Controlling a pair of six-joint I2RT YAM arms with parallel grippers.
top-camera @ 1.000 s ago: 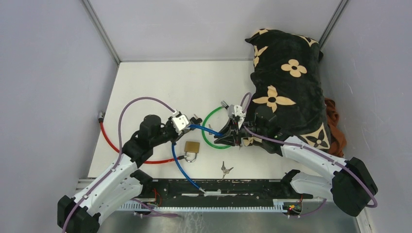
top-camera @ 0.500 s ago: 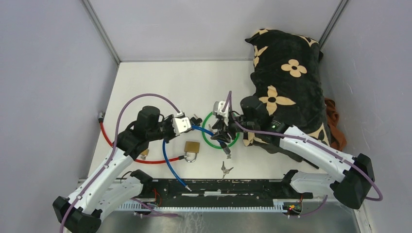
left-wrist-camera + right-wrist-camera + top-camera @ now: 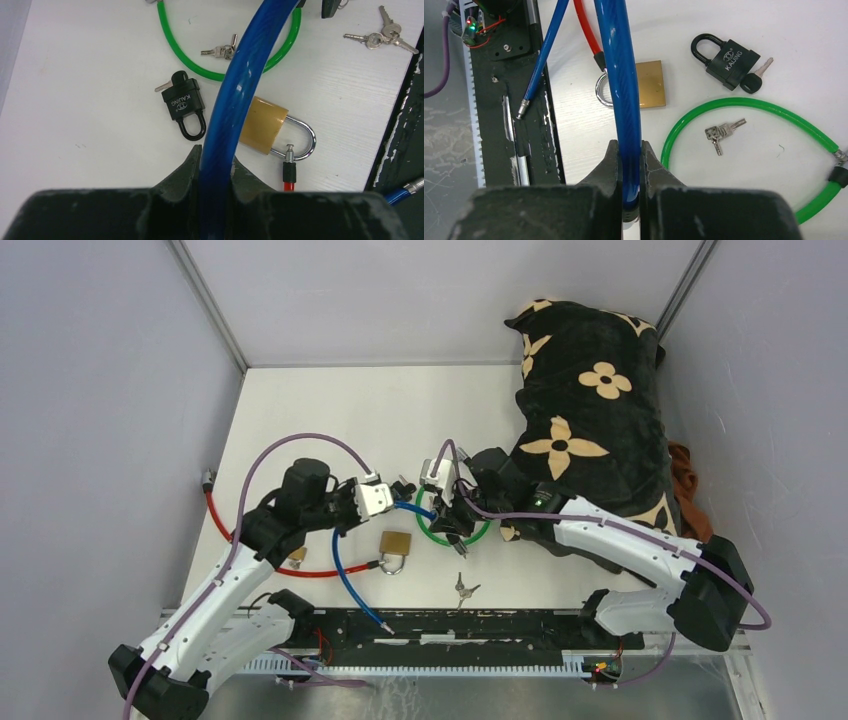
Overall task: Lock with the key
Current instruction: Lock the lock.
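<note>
**Both claws now pinch the blue cable**

Nearest me, a black rail (image 3: 500, 625) runs along the front edge of the desk (image 3: 300, 410). The metal-tipped free end of the blue cable (image 3: 626, 90) lies over it. Just beyond, a key bunch (image 3: 463, 589) sits loose on the desk. A brass padlock (image 3: 262, 127) lies close by with the end of a red cable (image 3: 586, 27) at its shackle. I cannot tell whether that shackle is shut.

In the middle, my left claw (image 3: 215, 160) is pressed together on the blue cable. My right claw (image 3: 628, 160) pinches the same cable just beside it. A second ago my right claw was already over the green cable loop. It has shifted only a little towards the left one, and the blue cable's free end has slid a little leftward.

Just past the claws lies a black padlock (image 3: 730, 62) with a key (image 3: 751, 84) already in it. Two small keys (image 3: 723, 132) rest inside the green loop.

As I judge it, the cable is now held in two places, so I can steer it towards a padlock. Neither claw holds a key, and the blue cable doesn't look locked yet.
</note>
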